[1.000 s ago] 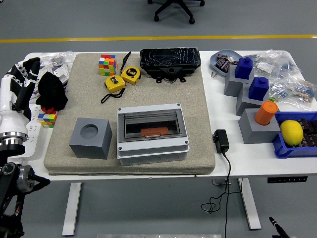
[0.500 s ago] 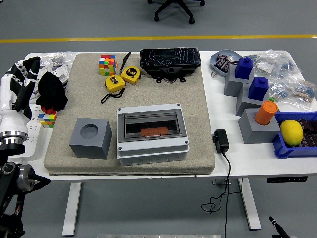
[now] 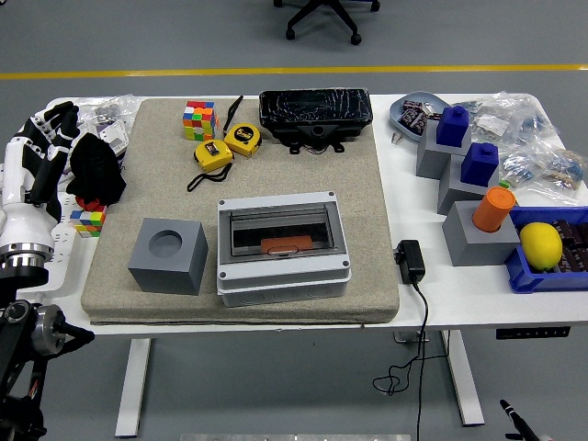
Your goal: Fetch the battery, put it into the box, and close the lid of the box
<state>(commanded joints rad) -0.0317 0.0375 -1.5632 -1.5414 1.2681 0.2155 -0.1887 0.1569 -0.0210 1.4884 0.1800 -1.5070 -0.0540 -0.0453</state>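
The scene is bright and evenly lit, and the light seems to come from above. Shadows are soft and short: a thin dark band lies under the near edge of the beige mat [image 3: 241, 317], and the grey box [image 3: 284, 246] gives only a small shadow at its base. The white table [image 3: 432, 303] is strongly lit but keeps its detail. The black wrapped case [image 3: 315, 111] shows small glossy reflections on its plastic film. Focus is sharp over the whole view, without motion blur. The table's far edge bends slightly, a mild lens distortion.
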